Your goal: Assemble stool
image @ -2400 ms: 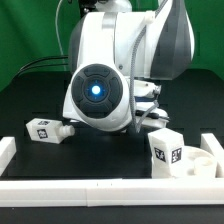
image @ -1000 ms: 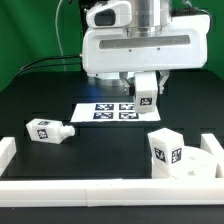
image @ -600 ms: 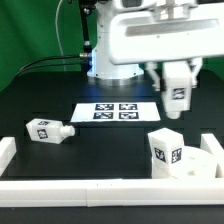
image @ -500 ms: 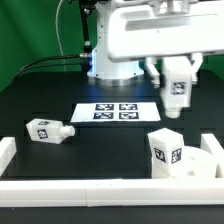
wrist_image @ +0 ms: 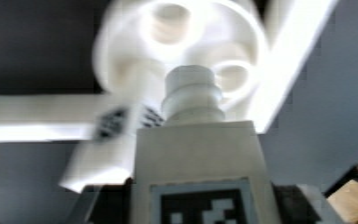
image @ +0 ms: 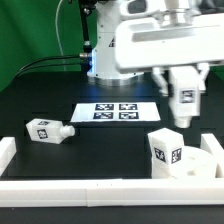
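Observation:
My gripper (image: 184, 97) is shut on a white stool leg (image: 183, 108) and holds it upright in the air, tag facing the camera, above the exterior view's right side. Just below it and toward the front lies the round white seat (image: 203, 162), with a second tagged leg (image: 165, 151) standing on its left part. A third leg (image: 48, 130) lies on its side at the left. In the wrist view the held leg (wrist_image: 194, 120) fills the middle between the jaws (wrist_image: 202, 208), its peg end pointing at the blurred seat (wrist_image: 172, 45) with its sockets.
The marker board (image: 114, 110) lies flat on the black table behind the parts. White border rails run along the front (image: 100, 190) and the left (image: 7, 152). Cables and the arm's base stand at the back.
The gripper has carried the leg from above the marker board toward the exterior view's right and higher, over the seat. The other legs and the seat have stayed put.

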Robot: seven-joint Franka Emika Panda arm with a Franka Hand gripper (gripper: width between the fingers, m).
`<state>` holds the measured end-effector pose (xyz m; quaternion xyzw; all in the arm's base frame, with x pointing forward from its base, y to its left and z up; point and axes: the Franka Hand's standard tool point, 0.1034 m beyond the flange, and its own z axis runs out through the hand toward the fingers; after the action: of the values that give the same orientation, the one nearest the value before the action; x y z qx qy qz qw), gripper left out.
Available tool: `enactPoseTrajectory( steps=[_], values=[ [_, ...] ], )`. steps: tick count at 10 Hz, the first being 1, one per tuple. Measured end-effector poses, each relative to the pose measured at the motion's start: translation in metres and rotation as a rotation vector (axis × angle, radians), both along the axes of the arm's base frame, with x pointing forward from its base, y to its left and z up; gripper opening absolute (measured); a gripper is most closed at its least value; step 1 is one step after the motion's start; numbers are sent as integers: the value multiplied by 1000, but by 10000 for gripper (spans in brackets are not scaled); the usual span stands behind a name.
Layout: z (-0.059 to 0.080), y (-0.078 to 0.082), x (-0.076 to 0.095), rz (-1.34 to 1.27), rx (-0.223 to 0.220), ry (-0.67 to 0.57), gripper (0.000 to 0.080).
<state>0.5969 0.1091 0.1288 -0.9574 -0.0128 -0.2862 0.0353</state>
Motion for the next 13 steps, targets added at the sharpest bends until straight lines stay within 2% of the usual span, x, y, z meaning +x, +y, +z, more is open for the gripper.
enactPoseTrajectory(
  steps=[1,2,3,6,7,9,13],
  values=[
    [-3,16,9,-36,34,-26,334],
    [-10,27,5,-53,43,-33,334],
    [-10,22,5,-27,18,-31,334],
    [-13,16,7,-25,7,-36,334],
    [-20,9,10,-23,-8,-42,334],
    [-28,5,16,-28,-12,-43,334],
    [-47,3,11,-29,-20,-15,334]
  ],
)
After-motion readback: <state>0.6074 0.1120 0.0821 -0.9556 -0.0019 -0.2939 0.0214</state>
